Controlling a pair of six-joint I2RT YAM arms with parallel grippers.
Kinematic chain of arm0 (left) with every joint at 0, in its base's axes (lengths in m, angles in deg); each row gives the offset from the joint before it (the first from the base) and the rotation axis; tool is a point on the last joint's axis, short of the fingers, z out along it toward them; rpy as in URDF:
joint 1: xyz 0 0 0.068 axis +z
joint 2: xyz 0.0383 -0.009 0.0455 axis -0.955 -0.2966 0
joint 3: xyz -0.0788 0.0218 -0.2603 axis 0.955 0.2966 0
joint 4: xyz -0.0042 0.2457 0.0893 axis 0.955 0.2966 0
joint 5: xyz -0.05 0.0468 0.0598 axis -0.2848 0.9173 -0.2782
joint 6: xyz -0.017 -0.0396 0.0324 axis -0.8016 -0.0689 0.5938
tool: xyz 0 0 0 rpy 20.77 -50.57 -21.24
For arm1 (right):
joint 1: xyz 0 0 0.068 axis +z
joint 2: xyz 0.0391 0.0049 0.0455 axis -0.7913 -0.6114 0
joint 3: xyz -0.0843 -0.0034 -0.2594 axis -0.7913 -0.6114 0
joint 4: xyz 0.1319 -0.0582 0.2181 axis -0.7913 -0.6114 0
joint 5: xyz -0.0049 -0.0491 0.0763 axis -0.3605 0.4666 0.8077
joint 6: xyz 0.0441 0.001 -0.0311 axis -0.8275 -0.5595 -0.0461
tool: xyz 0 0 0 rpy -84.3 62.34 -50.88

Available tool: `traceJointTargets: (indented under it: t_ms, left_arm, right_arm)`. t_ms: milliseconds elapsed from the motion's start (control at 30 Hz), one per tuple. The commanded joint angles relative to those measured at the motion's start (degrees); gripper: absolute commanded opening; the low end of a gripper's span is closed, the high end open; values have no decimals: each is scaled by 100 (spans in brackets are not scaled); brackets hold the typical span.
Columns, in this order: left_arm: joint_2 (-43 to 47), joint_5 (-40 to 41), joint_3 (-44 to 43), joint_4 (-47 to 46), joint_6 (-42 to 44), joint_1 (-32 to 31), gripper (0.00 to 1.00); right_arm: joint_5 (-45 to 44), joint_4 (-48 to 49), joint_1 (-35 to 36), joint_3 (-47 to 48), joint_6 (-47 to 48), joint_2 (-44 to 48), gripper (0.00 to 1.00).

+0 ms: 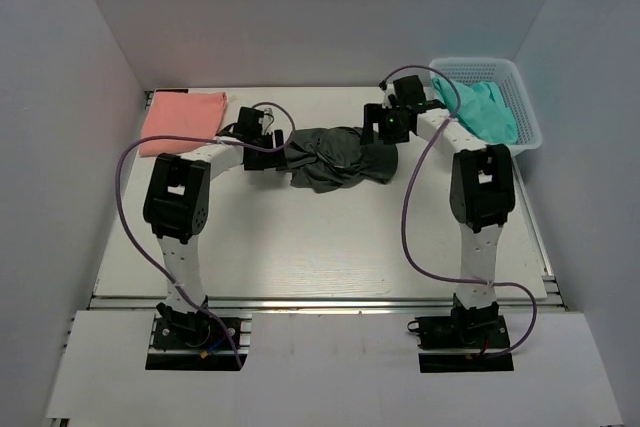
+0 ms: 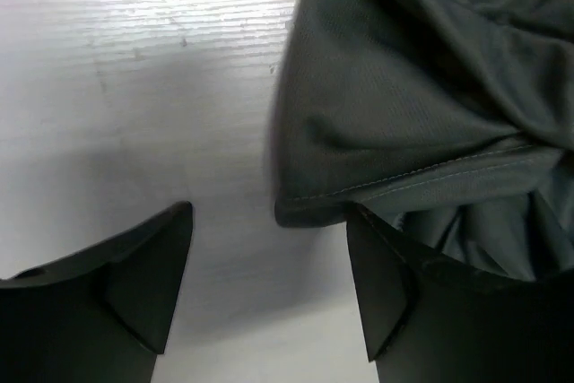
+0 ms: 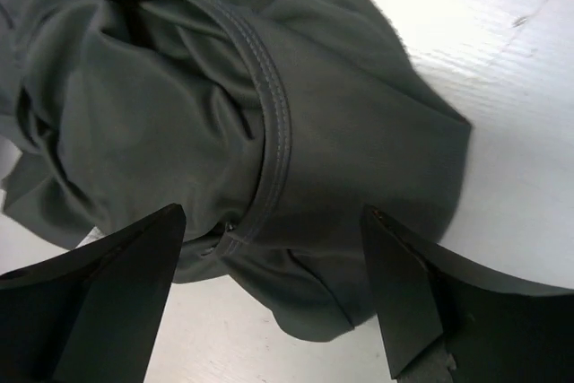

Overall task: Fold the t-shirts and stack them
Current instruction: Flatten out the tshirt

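Note:
A crumpled dark charcoal t-shirt [image 1: 337, 156] lies bunched at the table's middle back. My left gripper [image 1: 268, 152] is open at its left end; in the left wrist view [image 2: 269, 293] a hemmed corner of the shirt [image 2: 413, 105] reaches in between the fingertips, by the right finger. My right gripper [image 1: 383, 130] is open over the shirt's right end; in the right wrist view [image 3: 273, 298] the shirt's stitched collar band [image 3: 269, 123] runs between the spread fingers. A folded salmon pink t-shirt [image 1: 181, 120] lies at the back left. A teal t-shirt lies in the basket.
A white lattice basket [image 1: 527, 107] stands at the back right corner. White walls close the table at the back and both sides. Purple cables loop beside each arm.

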Motion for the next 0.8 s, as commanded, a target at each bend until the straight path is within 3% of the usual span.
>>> traceJointTargets:
  t_ms: [0, 167, 200, 233, 300, 333, 400, 667, 767]
  left_arm:
    - [-192, -215, -448, 169, -74, -102, 79]
    - [-527, -101, -739, 301, -126, -277, 60]
    - [-588, -101, -739, 353, -126, -277, 53]
    - [-589, -101, -739, 353, -126, -277, 33]
    - [-519, -101, -625, 353, -126, -330, 15]
    - [-519, -101, -625, 292, -74, -330, 0]
    - [-247, -214, -546, 205, -74, -330, 0]
    - [1342, -233, -255, -955, 14, -330, 0]
    - [1677, 39, -702, -956, 137, -330, 0]
  right_arm:
    - [-473, -447, 211, 517, 157, -300, 83]
    - [-886, -359, 404, 808, -19, -706, 68]
    - [-904, -368, 422, 835, -36, -732, 57]
    - [-843, -342, 440, 826, -28, -733, 47]
    - [-703, -184, 457, 713, 42, -654, 21]
    - [-606, -148, 475, 660, 69, -601, 16]
    - [-508, 10, 501, 563, 87, -549, 0]
    - [-693, 265, 484, 545, 289, 627, 0]
    - [-955, 335, 466, 904, 517, 909, 0]
